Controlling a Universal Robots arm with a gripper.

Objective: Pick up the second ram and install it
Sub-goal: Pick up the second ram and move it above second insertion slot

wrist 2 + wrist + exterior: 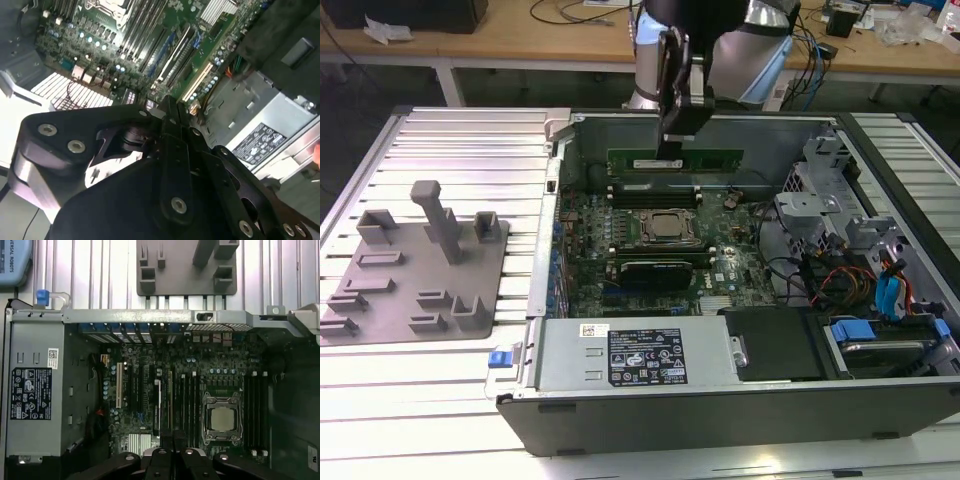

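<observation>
Inside the open computer case (pixel 740 415), above the motherboard (pixel 590 215) carrying a processor (pixel 667 227) and black expansion card (pixel 660 270), the gripper (pixel 671 150) pinches the second ram (pixel 715 158) level; its fingers cover the stick's middle

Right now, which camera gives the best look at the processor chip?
First wrist view: the processor chip faces the camera squarely, whole in its socket. Exterior view shows it slanted and smaller. Second wrist view catches just its cut-off corner.

Green second ram (pixel 710 158), black gripper (pixel 671 148), grey holder tray (pixel 385 310) (table (pixel 470 140): ribbed silvery white)
</observation>
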